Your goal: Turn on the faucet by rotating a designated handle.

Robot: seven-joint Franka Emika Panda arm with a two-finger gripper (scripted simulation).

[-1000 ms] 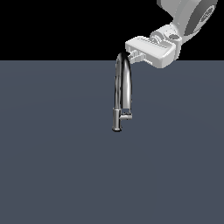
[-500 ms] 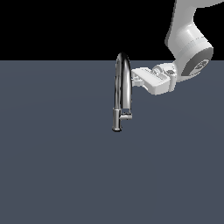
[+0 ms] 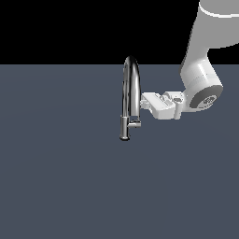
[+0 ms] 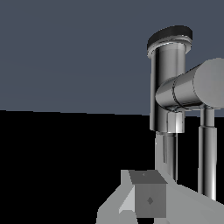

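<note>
1. Now we see the chrome faucet (image 3: 130,93) standing upright on the dark grey surface (image 3: 60,177), its arched spout reaching up to the black backdrop.
2. The handle (image 3: 135,124), a stubby chrome lever, juts from the lower cylinder toward the exterior view's right; in the wrist view it (image 4: 192,87) looms large and close.
3. The claw (image 3: 145,101) lies sideways just beside the spout, above the handle; we cannot tell whether it touches either.
4. Compared with a second ago, we find the arm (image 3: 200,70) lower: the claw has dropped from the top of the arch to about mid-height. The faucet has not moved.
5. We cannot tell whether the claw is released or clenched.
</note>
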